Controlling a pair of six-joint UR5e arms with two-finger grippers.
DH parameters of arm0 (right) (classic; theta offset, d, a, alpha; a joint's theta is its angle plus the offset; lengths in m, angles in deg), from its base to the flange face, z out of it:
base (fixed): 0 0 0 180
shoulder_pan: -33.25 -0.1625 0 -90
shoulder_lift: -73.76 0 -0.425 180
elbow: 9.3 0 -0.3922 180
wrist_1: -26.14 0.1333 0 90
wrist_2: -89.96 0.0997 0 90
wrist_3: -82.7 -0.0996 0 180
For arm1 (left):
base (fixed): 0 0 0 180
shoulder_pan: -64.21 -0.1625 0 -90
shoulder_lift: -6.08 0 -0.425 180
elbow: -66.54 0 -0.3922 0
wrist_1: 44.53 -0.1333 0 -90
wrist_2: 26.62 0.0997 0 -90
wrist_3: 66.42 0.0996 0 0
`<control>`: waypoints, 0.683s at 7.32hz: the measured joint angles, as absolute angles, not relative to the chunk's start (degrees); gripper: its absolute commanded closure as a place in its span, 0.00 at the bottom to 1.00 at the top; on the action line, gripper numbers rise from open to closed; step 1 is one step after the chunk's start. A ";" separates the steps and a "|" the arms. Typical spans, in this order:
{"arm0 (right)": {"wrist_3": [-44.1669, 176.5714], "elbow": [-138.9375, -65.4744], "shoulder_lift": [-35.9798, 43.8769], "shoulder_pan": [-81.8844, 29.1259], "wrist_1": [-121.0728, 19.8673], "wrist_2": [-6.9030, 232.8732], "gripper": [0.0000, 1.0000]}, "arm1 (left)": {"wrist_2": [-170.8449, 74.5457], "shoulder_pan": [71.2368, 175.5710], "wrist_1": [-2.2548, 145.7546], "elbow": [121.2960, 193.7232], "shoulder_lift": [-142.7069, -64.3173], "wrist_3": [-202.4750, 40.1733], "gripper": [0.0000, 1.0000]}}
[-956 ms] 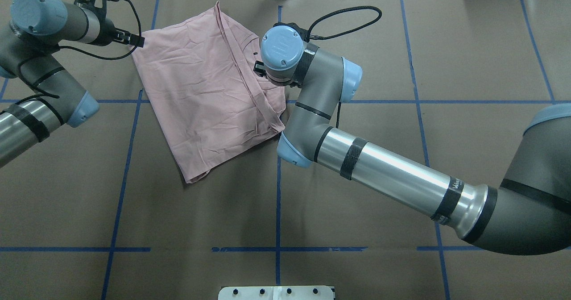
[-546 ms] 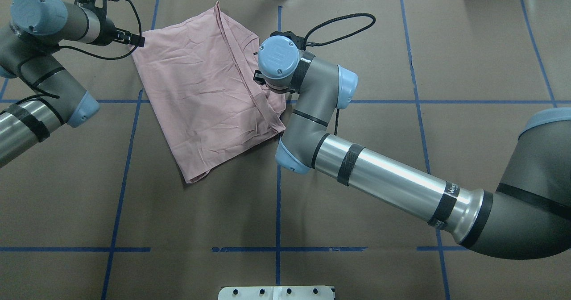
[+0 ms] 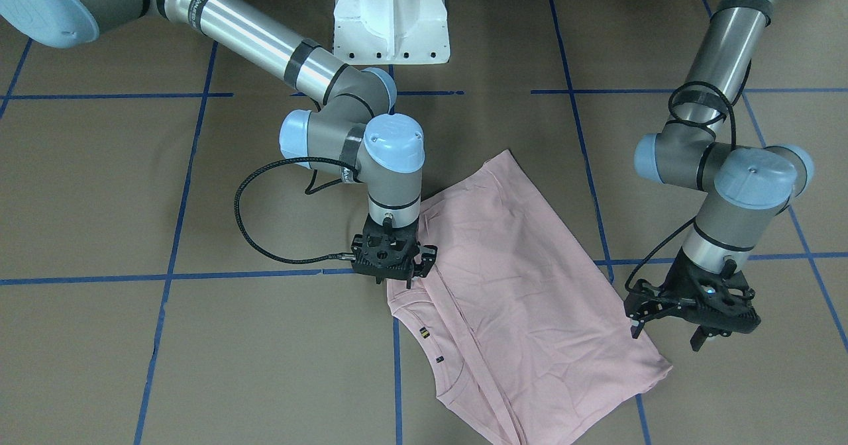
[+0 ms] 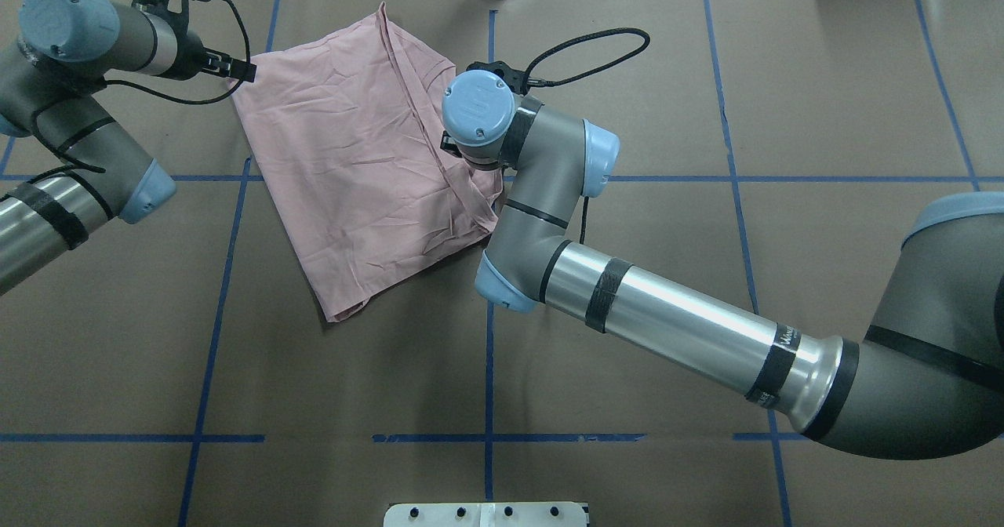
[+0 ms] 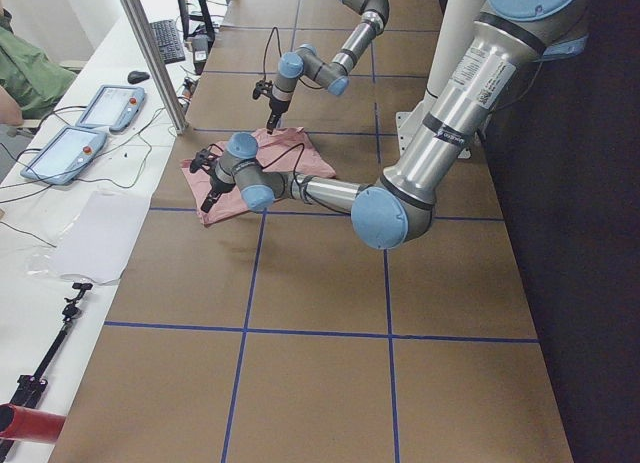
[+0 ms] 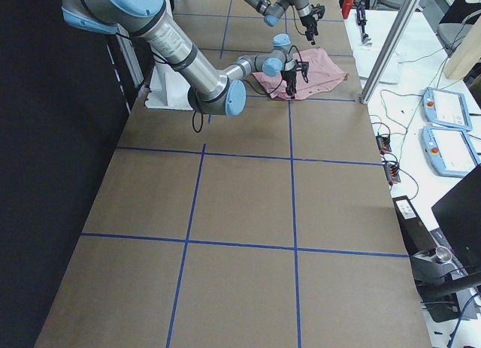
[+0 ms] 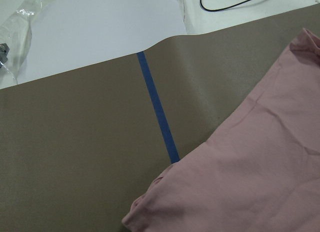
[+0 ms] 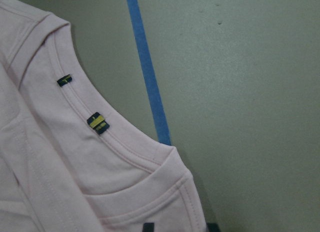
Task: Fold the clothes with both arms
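The T-shirt (image 4: 353,166) lies half folded on the brown surface (image 4: 667,80), far from the robot's base. It looks soft, light and apt to slide, so I'd pinch the hems. The right end effector (image 3: 395,276) is closing on the collar. The left end effector (image 3: 664,336) hangs spread by a corner.

The table (image 4: 823,80) is covered in brown paper gridded with blue tape (image 4: 489,370). Along its far edge runs a white bench (image 5: 100,243) carrying two pendants (image 5: 60,153), a keyboard (image 5: 165,40) and a metal post (image 5: 150,53).
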State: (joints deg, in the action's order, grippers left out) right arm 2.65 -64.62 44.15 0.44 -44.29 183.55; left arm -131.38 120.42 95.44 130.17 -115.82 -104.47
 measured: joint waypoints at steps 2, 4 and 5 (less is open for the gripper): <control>3.20 -64.66 44.17 0.58 -44.49 183.33 0.63 | -131.44 120.45 95.47 130.17 -115.81 -104.48 0.00; 5.19 -64.78 44.21 0.54 -44.52 182.87 0.37 | -131.41 120.46 95.50 130.17 -115.74 -104.48 0.00; 6.22 -64.80 44.21 0.52 -44.54 182.79 0.37 | -131.39 120.46 95.52 130.17 -115.74 -104.48 0.00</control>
State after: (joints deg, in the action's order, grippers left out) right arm 6.22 -64.80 44.21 0.52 -44.54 182.79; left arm -131.39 120.46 95.52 130.17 -115.74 -104.48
